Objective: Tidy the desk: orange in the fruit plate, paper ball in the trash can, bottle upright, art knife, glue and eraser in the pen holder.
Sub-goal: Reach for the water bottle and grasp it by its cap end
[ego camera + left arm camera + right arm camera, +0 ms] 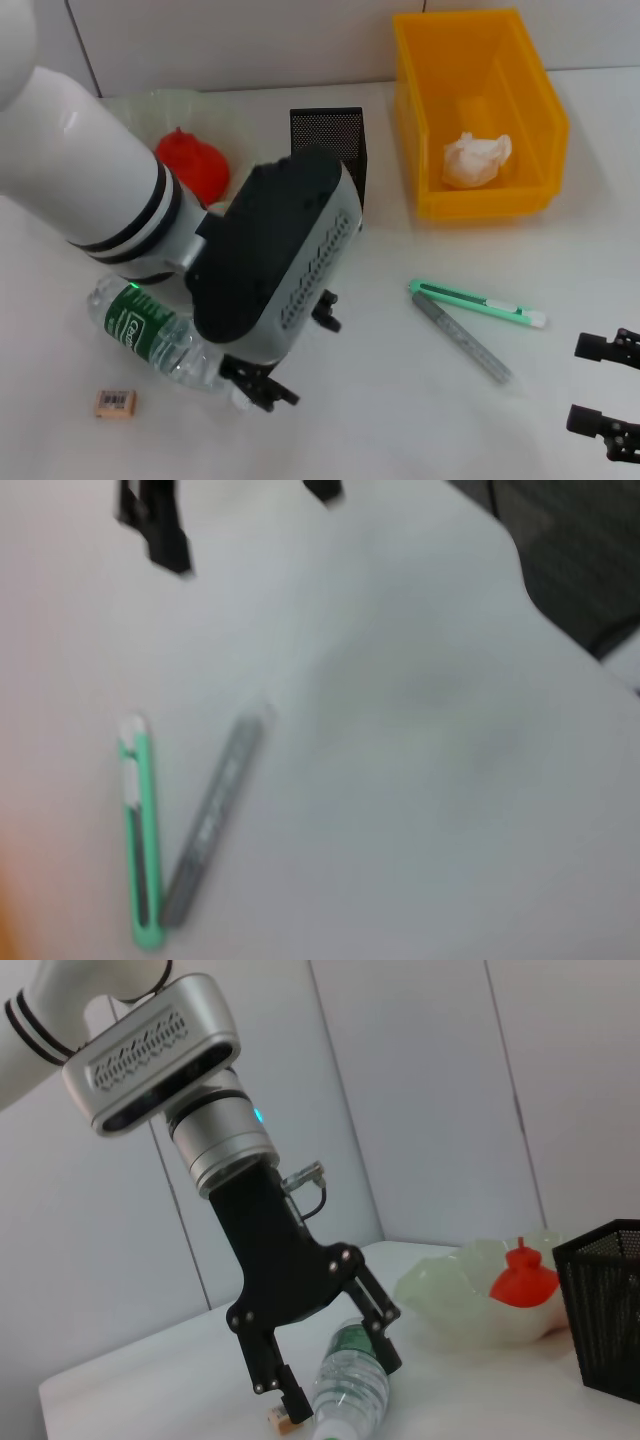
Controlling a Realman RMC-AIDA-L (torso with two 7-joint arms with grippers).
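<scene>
L gripper (335, 1380) spread astride lying bottle (352, 1392), eraser (116, 402) nearby, R gripper (605, 385) spread, idle.

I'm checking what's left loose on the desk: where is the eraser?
In the head view the eraser lies on the table's front left, just in front of the lying bottle, apart from it.

White worktop (330, 420) carrying: trash can (535, 110) at the far right, pen holder (330, 130) far centre, fruit plate (150, 110) far left. Bottle (150, 335) lies on its side near the front left; eraser (116, 402) sits just in front of it, apart. Art knife (478, 303) and grey glue stick (462, 336) lie right of centre, ends close at one side, splayed in a V.
</scene>
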